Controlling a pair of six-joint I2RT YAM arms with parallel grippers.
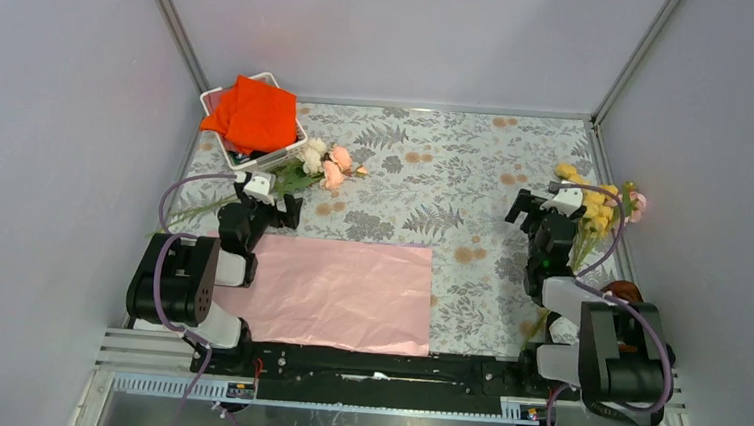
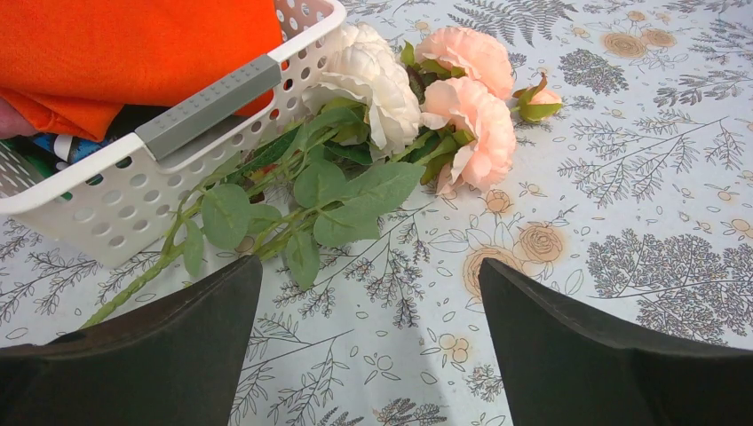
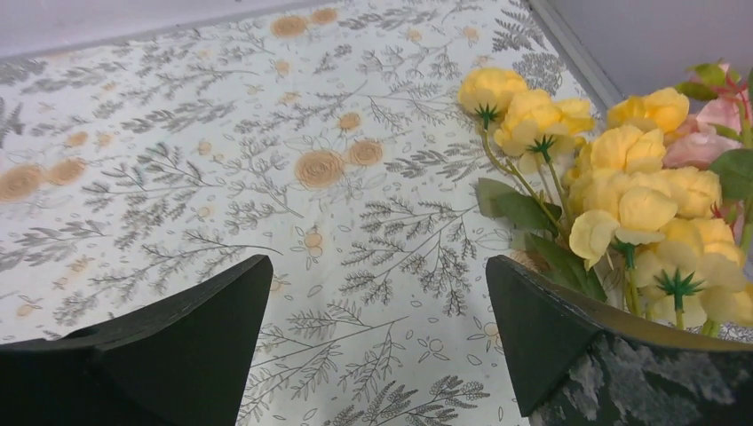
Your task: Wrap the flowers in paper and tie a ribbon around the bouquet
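The pink paper (image 1: 337,290) lies flat on the table between the two arm bases. Flowers with pink and cream-white blooms (image 1: 321,161) lie beside the basket, their green stems running down-left. In the left wrist view these flowers (image 2: 444,106) lie just ahead of my left gripper (image 2: 368,275), which is open above the tablecloth with nothing between its fingers. Yellow flowers (image 1: 599,204) lie at the right edge. My right gripper (image 3: 377,271) is open and empty, with the yellow flowers (image 3: 622,186) close to its right finger. The ribbon is out of view.
A white perforated basket (image 1: 223,97) stands at the back left, holding an orange-red folded cloth (image 1: 255,112). Its wall (image 2: 115,195) is close to my left gripper's left finger. Grey enclosure walls stand on three sides. A small dark object (image 1: 626,289) sits by the right arm.
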